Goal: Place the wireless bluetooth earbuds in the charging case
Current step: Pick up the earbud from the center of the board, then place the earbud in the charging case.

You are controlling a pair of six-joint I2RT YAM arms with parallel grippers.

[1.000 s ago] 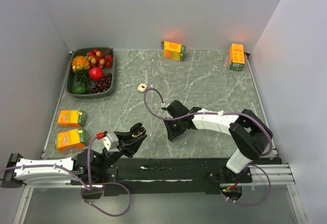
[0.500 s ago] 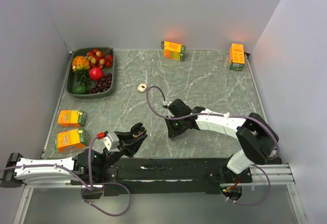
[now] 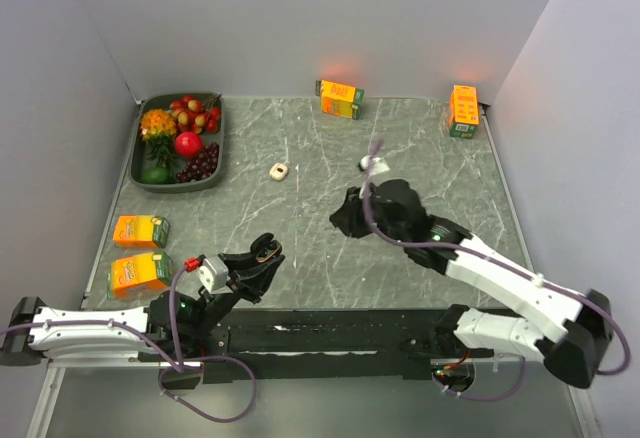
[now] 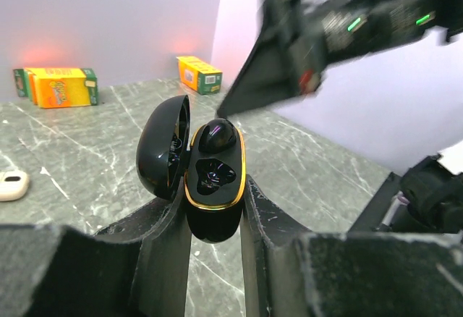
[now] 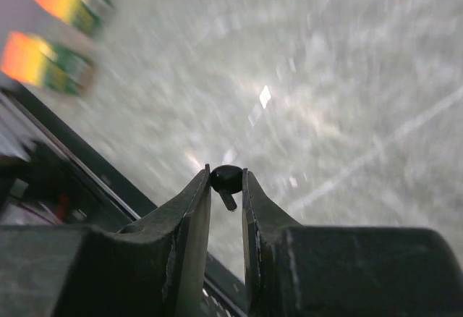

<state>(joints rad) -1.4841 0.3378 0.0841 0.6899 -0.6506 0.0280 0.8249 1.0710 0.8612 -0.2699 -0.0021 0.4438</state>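
Observation:
The charging case [image 4: 214, 219] is black with a gold rim, and its lid stands open to the left. My left gripper [image 4: 215, 188] is shut on its body and holds it upright above the table's near edge [image 3: 264, 252]. One black earbud [image 4: 217, 134] sits in the case's upper socket, while the lower socket shows hollow. My right gripper [image 5: 226, 176] is shut on a second black earbud [image 5: 226, 179], stem pointing down, in the air over the table. In the top view this gripper [image 3: 344, 221] hangs right of the case, apart from it. A small whitish piece [image 3: 279, 170] lies on the table farther back.
A tray of fruit [image 3: 216, 148] stands at the back left. Two orange juice cartons [image 3: 140, 230] [image 3: 138, 273] lie at the left edge, one [image 3: 340, 98] at the back middle, one [image 3: 463, 110] at the back right. The right arm's cable loops above its wrist.
The right arm has lifted off the table and moved back, its elbow now stretched toward the near right. The left gripper with the case has barely shifted.

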